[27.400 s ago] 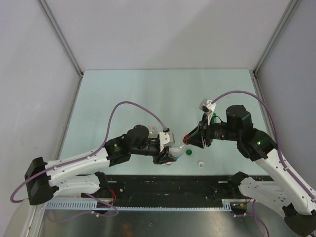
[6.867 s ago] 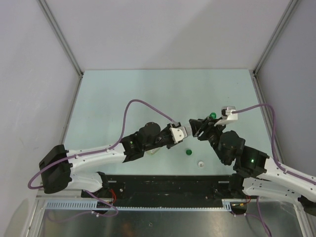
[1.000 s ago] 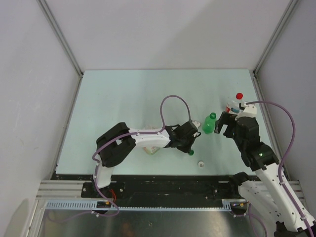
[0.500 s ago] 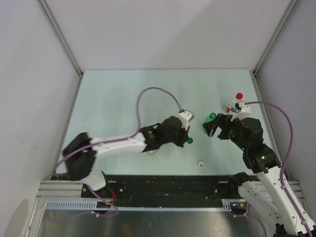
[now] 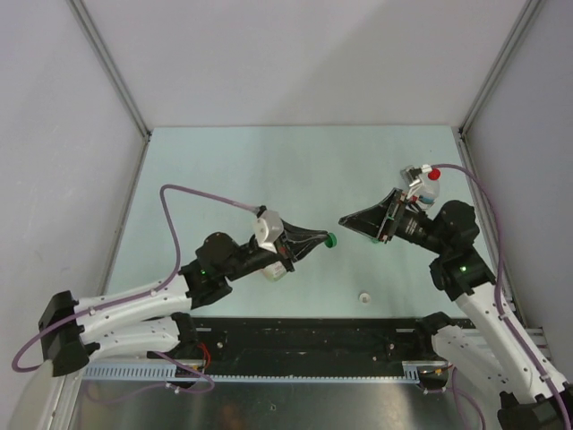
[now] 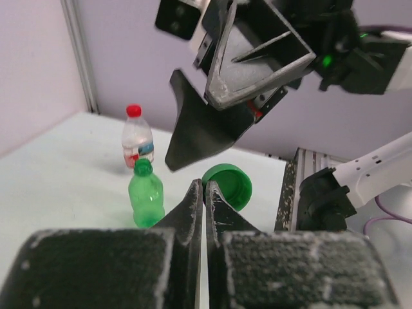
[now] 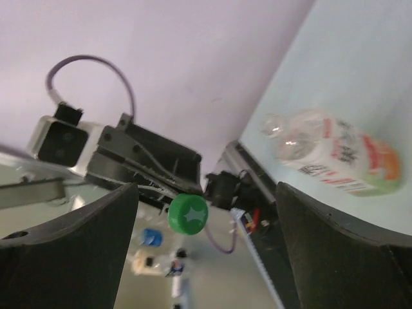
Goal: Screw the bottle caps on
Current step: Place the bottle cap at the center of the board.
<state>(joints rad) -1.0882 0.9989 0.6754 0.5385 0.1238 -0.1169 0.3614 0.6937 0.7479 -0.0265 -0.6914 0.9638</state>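
Note:
My left gripper is shut on the rim of the green cap, held up in the air, open side toward the left wrist camera. My right gripper faces it from the right, open and empty, the green cap just beyond its fingertips. The green bottle stands upright on the table. Behind it stands the small clear bottle with the red cap on. The white cap lies loose near the front edge.
The wider clear orange-labelled bottle stands upright under the left arm. The black rail runs along the table's front edge. Grey walls close the table on three sides.
The left gripper has lifted the green cap off the table and raised it toward the middle. The right gripper has swung up from the green bottle to face the cap.

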